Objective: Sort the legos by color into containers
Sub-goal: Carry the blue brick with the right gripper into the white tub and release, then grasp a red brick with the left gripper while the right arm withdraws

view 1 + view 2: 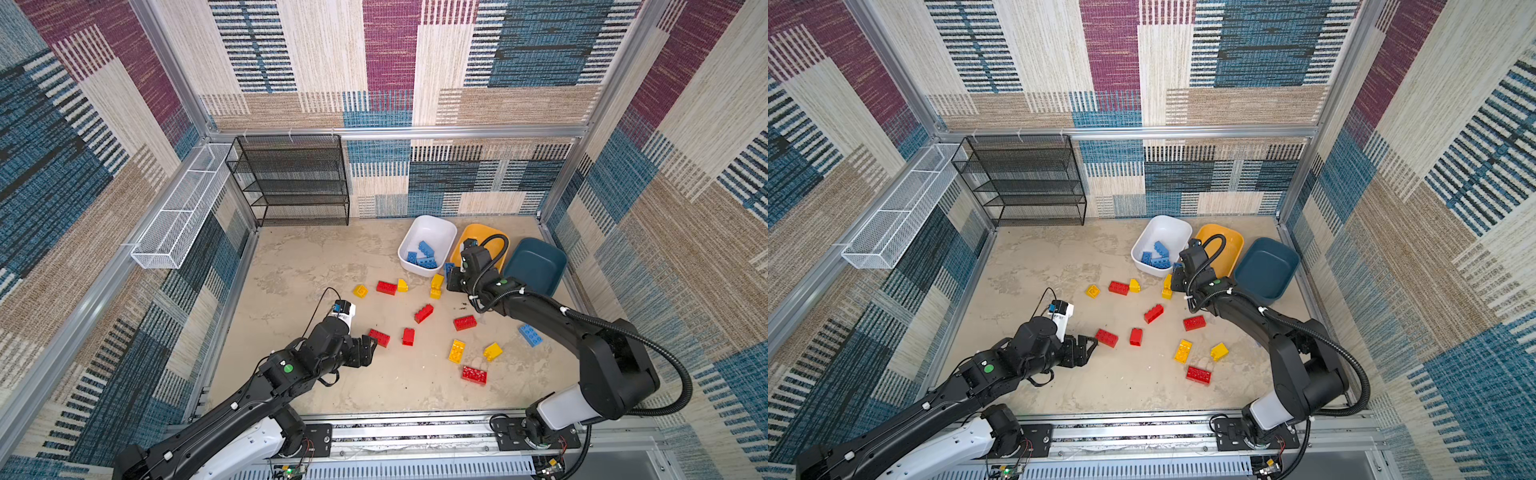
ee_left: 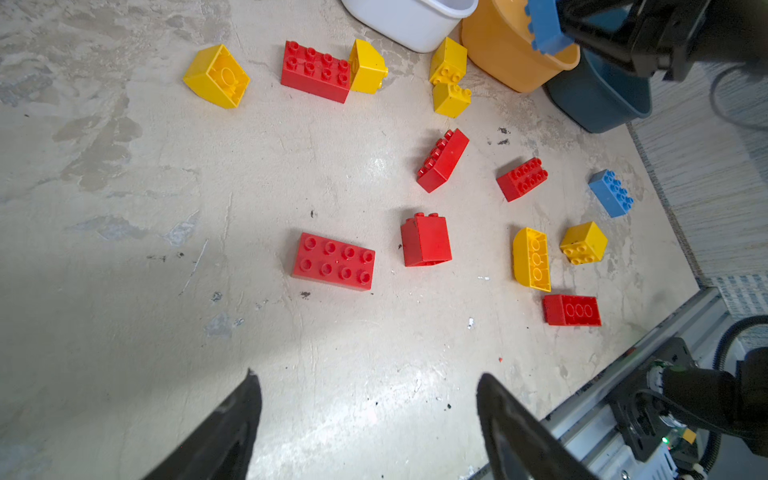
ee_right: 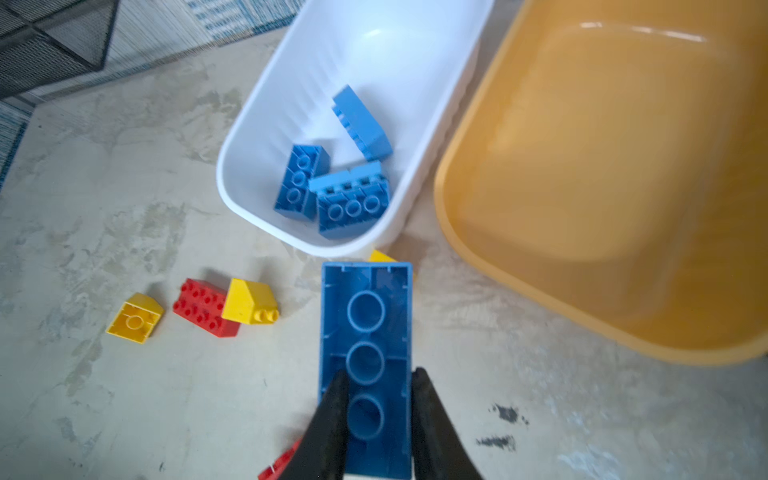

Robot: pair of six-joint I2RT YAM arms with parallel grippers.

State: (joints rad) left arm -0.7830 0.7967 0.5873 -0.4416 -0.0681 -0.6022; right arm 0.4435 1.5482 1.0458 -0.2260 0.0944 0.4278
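Observation:
My right gripper (image 3: 378,382) is shut on a blue lego (image 3: 365,365), underside showing, held just short of the white container (image 3: 374,54). That tub (image 1: 442,232) holds four blue legos (image 1: 424,254). The yellow-orange container (image 1: 478,232) and the teal container (image 1: 536,266) beside it show nothing inside. My left gripper (image 2: 368,378) is open over bare floor, its tips close to a red lego (image 1: 379,337). Several red and yellow legos lie loose mid-floor, and one blue lego (image 1: 530,335) lies under the right arm.
A black wire-mesh rack (image 1: 291,183) stands at the back left. A long white wire basket (image 1: 183,208) hangs on the left wall. Patterned walls close in three sides, and an aluminium rail (image 1: 415,428) carrying both arm bases runs along the front.

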